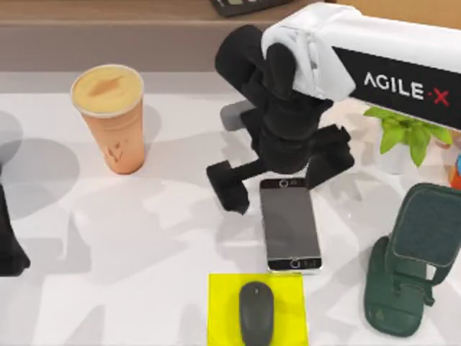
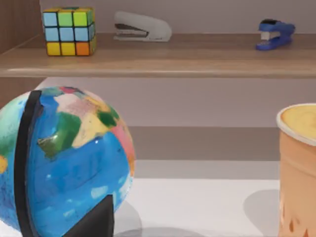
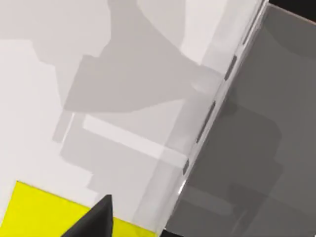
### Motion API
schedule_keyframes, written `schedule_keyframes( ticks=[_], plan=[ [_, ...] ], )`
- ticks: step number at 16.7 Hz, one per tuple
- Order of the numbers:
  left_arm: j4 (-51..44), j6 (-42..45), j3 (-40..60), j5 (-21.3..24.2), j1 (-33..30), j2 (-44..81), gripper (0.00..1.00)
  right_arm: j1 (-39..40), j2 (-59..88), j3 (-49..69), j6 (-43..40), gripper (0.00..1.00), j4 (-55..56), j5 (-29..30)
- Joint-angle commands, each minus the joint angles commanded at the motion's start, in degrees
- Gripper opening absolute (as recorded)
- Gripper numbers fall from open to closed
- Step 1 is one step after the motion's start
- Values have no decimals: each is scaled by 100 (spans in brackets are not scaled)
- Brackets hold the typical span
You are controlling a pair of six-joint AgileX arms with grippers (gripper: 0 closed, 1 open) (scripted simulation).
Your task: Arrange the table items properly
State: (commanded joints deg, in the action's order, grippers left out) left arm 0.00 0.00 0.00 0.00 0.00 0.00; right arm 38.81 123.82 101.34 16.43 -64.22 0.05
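Note:
The smartphone (image 1: 289, 225) lies flat on the white table (image 1: 144, 238), screen up, at centre right. My right gripper (image 1: 279, 171) hovers over the phone's far end, open, its fingers spread to either side with nothing between them. In the right wrist view the phone's silver edge (image 3: 197, 143) runs diagonally, with one dark fingertip (image 3: 95, 221) near it. The dark grey mouse (image 1: 256, 311) rests on a yellow mat (image 1: 223, 288) at the front edge. The orange-tan lidded cup (image 1: 112, 119) stands upright at the back left, and its side (image 2: 296, 168) shows in the left wrist view.
A dark green phone stand (image 1: 407, 267) and a potted plant (image 1: 407, 137) sit at the right. A globe (image 2: 64, 163) stands by my parked left arm (image 1: 11, 249) at the left edge. The wooden shelf (image 2: 163, 54) holds a colour cube (image 2: 69, 30) and two staplers.

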Motion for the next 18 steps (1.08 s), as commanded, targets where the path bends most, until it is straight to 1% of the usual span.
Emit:
schedule_keyframes(
  ticks=[3,6,13,18],
  plan=[
    [0,0,0,0,0,0,100,-143,17,61,1090,100,-194,-30],
    [0,0,0,0,0,0,100,-230,63,76,1710,100,-340,-23],
    [0,0,0,0,0,0,100,-214,73,61,1811,100,-346,-22],
    [0,0,0,0,0,0,100,-232,311,-457,1828,100,398,-21]
  ],
)
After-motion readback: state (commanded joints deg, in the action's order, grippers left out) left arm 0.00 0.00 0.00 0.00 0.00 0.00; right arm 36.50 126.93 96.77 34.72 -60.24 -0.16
